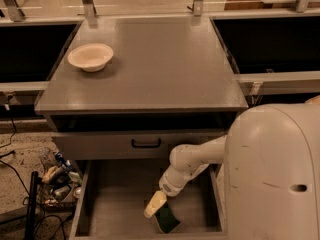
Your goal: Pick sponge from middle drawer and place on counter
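A bowl (90, 57) sits on the counter (160, 64), far up-left of the gripper (155, 205). The gripper hangs low inside the drawer (115, 204); how far open it is cannot be told. The sponge (167, 220) is in the drawer, touching the gripper just lower-right.

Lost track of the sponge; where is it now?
In the camera view, the sponge is at bottom centre in the middle drawer, near its front edge, beside the gripper.
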`<state>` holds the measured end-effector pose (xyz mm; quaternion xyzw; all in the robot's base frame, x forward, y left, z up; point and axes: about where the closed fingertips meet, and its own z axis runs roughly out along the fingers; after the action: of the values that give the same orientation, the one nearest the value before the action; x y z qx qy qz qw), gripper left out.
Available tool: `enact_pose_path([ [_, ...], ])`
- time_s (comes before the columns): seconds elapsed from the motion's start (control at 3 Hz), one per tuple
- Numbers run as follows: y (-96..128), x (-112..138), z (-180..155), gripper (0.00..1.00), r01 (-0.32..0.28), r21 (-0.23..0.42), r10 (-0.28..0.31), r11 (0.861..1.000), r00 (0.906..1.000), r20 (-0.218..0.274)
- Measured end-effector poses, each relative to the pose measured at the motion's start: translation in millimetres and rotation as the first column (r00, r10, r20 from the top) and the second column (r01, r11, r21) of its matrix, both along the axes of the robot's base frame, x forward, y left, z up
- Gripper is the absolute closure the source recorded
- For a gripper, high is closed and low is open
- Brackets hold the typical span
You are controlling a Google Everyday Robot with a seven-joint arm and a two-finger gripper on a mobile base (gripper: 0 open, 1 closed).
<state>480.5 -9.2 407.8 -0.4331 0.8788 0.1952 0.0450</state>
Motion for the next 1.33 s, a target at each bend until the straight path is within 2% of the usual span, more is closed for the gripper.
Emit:
enact_pose_path([
  [0.33,0,-1,-3,0.0,-0.001,0.0,0.001,1.0,0.9999,-0.012],
  [0.67,-3,-6,-16,0.0,-0.01,0.009,0.011,1.0,0.9978,-0.066],
  [1.0,-11,-18,-37,0.0,-0.008,0.027,0.011,1.0,0.9916,-0.129],
  [1.33,-16,-23,-42,0.0,-0.003,0.034,0.008,0.999,0.9877,-0.156],
])
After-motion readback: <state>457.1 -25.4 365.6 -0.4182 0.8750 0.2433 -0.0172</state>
